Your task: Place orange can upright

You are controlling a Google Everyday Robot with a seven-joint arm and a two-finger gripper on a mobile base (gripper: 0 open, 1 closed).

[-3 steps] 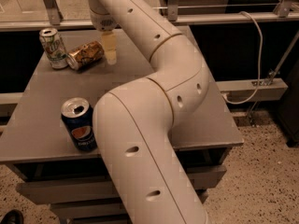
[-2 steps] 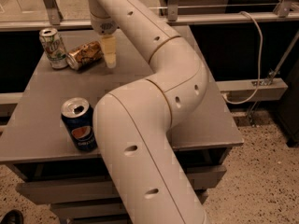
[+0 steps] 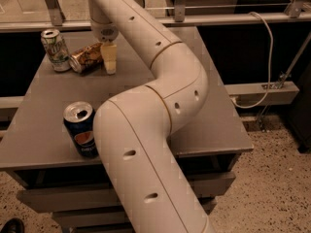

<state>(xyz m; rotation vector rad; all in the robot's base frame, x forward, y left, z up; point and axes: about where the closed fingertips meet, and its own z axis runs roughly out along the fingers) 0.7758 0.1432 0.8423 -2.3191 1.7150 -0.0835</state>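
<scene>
The orange can lies on its side at the back left of the grey table, its silver end toward the left. My gripper hangs from the white arm right at the can's right end, pale fingers pointing down to the tabletop. The can's right end is partly hidden behind the fingers. They do not grip it yet.
A white-and-green can stands upright just left of the orange can, almost touching it. A dark blue Pepsi can stands upright near the front left, close beside my arm, which crosses the table's middle. A white cable hangs right.
The gripper has dropped slightly and shifted a little toward the orange can's right end. The cans have not moved.
</scene>
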